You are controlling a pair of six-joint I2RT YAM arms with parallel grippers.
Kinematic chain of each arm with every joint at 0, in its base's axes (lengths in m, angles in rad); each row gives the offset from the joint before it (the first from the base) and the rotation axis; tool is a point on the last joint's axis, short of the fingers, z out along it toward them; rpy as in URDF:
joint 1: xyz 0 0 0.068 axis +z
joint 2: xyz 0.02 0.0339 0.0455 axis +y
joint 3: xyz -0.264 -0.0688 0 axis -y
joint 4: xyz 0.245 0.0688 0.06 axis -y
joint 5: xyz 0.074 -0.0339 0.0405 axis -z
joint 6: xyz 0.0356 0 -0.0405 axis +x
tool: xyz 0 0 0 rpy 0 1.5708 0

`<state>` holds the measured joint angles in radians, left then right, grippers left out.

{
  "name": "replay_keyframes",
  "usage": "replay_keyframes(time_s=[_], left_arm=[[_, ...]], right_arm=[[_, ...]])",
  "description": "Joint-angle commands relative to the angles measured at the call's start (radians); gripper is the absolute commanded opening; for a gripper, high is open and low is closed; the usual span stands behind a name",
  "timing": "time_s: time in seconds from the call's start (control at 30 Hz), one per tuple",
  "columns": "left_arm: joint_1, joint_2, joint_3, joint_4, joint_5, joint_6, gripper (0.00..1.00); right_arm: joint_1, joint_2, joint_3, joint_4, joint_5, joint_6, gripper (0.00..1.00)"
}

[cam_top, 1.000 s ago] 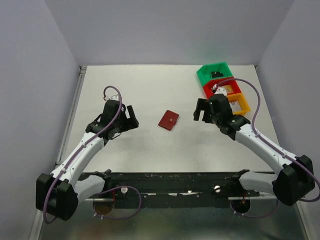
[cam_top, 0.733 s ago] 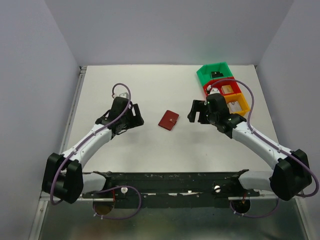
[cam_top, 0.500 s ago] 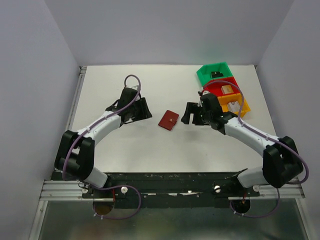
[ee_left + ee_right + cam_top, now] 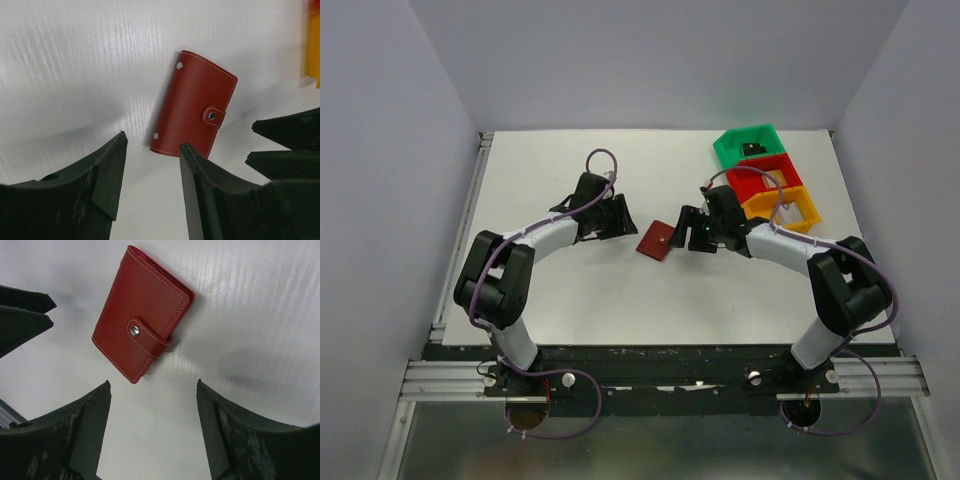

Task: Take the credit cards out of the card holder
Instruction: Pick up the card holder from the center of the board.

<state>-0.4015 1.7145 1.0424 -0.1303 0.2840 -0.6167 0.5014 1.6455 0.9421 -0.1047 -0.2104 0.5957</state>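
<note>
Dark red leather, snapped shut: the card holder [image 4: 658,240] lies flat in the middle of the tabletop [image 4: 570,290], tilted, with nothing resting on any of its edges. The left pincer [image 4: 620,216] hovers just off its left edge, jaws partly apart, gripping nothing. The right pincer [image 4: 683,230] sits just beside the right edge, jaws spread wider, also empty. The snap tab [image 4: 150,336] wraps over the edge on the right pincer's side. Bare white surface runs all round, and the coloured bins [image 4: 767,178] stand well apart at the far right.

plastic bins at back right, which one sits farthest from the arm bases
The green plastic bin: it ends the row on the far side, with the red plastic bin and then the orange plastic bin nearer the bases.
</note>
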Motion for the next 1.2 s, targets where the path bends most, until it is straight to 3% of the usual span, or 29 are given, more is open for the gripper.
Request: replay_keyframes(time_s=[0.0,0.47,0.87,1.03,1.17], left_arm=[[-0.007,0.017,0.004,0.089,0.037,0.009,0.58],[-0.008,0.079,-0.002,0.123,0.060,-0.012,0.56],[-0.017,0.089,-0.010,0.123,0.057,-0.009,0.54],[-0.019,0.088,-0.010,0.116,0.047,-0.006,0.54],[-0.020,0.089,-0.012,0.120,0.047,-0.006,0.54]], right_arm=[[-0.035,0.068,0.017,0.094,-0.086,0.087,0.75],[-0.100,0.203,0.083,0.209,-0.179,0.134,0.51],[-0.110,0.281,0.133,0.217,-0.218,0.153,0.47],[-0.110,0.266,0.121,0.195,-0.199,0.141,0.53],[-0.112,0.272,0.116,0.210,-0.214,0.144,0.53]])
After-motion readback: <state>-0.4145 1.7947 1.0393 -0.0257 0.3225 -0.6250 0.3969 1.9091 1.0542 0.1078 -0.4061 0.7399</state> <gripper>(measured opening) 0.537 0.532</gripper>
